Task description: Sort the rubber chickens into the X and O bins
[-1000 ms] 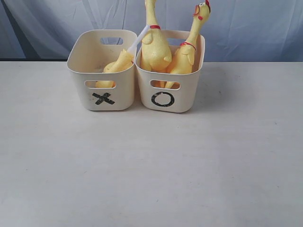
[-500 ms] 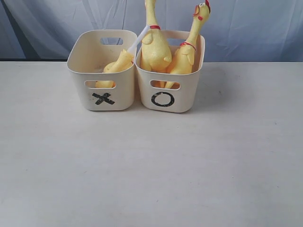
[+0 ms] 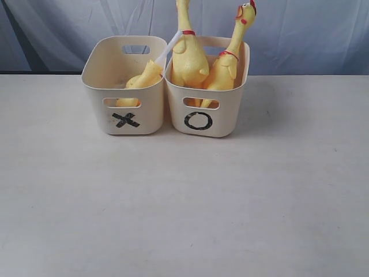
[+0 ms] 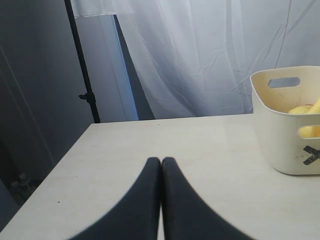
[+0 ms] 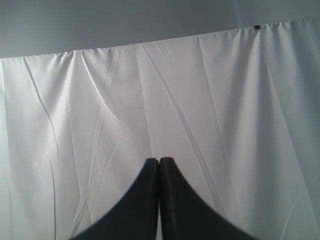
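Note:
Two cream bins stand side by side at the back of the table. The X bin point(image 3: 125, 118) holds one yellow rubber chicken point(image 3: 145, 77) leaning up against its right rim. The O bin point(image 3: 230, 112) holds two rubber chickens standing upright, one point(image 3: 189, 57) on the left and one point(image 3: 228, 66) leaning right with its red-combed head up. Neither gripper shows in the exterior view. My left gripper point(image 4: 161, 161) is shut and empty above the table, with the X bin point(image 4: 280, 135) off to its side. My right gripper point(image 5: 159, 161) is shut and empty, facing the white curtain.
A white curtain point(image 3: 300, 34) hangs behind the table. The pale tabletop point(image 3: 184, 208) stretches in front of the bins. A black stand pole point(image 4: 82, 65) rises beyond the table's far edge in the left wrist view.

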